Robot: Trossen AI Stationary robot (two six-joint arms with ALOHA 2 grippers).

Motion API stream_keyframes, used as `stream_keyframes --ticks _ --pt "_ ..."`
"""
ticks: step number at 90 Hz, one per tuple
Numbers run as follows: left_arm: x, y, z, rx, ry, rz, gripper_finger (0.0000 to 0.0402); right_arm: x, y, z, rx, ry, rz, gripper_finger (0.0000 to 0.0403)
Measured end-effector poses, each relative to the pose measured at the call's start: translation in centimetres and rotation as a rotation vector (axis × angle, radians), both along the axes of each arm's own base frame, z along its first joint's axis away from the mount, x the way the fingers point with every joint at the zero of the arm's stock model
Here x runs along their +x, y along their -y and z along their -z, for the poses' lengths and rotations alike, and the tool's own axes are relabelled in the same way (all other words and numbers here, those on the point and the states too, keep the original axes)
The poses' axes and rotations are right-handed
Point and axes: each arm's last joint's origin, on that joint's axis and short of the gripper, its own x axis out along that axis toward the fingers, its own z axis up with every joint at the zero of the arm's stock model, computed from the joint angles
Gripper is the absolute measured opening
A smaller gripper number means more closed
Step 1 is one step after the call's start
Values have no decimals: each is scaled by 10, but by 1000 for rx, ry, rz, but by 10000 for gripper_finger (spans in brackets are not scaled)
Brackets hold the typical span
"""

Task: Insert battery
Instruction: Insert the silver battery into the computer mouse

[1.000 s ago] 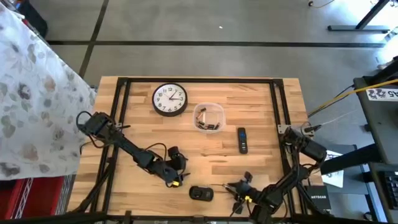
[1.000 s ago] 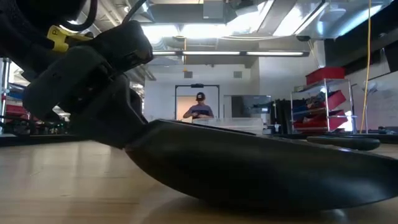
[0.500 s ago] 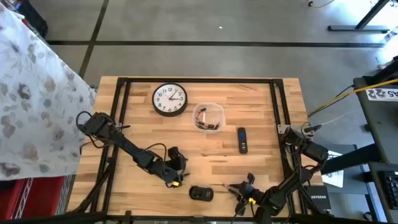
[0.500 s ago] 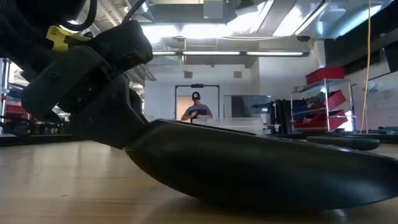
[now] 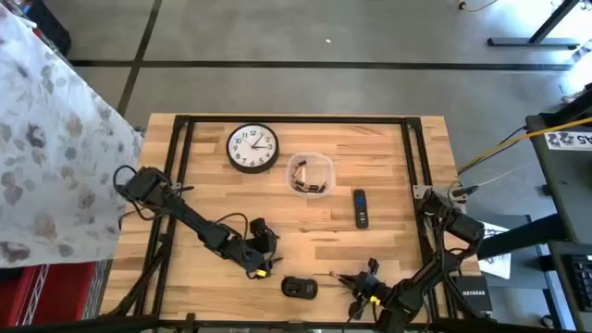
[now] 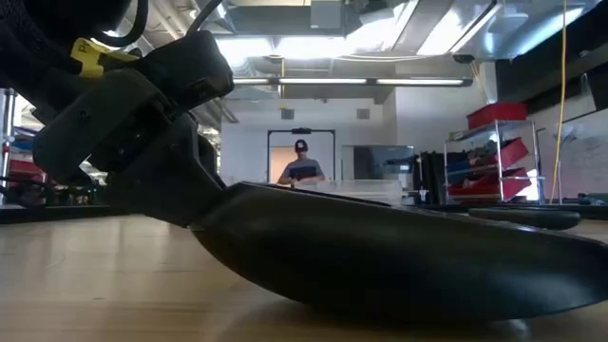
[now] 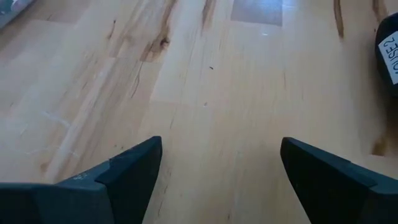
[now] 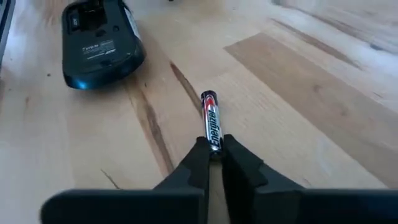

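My right pincer is gripping the battery by one end, w/ its long axis running straight ahead, free end pointing just beside the upturned mouse on the desk. Left pincer is hanging open nr the desk.

The brand name "Energizer" is being displayed lengthwise on the battery pinched by the right gripper. "NETGEAR" is being shown on a dark box beside the table. Partial letters, apparently "USE", are being shown on a white label on the mouse. Fine print on the mouse's underside is not being resolved.
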Motion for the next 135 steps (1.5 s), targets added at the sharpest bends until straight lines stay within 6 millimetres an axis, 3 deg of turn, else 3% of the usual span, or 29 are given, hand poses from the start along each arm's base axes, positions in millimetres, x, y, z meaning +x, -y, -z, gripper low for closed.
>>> stream_keyframes --ticks 47,58,69,78,88,103,135 --pt "0 0 0 -1 1 -1 314 13 -11 -25 -73 79 21 1" --pt "0 0 0 18 -3 13 314 39 -17 -41 -33 -1 2 1" --pt "0 0 0 35 -18 54 314 82 -17 -67 -10 -138 -104 1" --pt "0 2 1 44 -37 112 314 113 -11 -88 -12 -213 -213 1" --pt "-2 6 1 59 -52 190 314 138 2 -100 20 -306 -318 0" --pt "-8 18 0 85 -53 278 314 153 20 -102 86 -404 -370 0" --pt "-10 33 -3 3 14 322 314 162 31 -102 158 -449 -411 0"
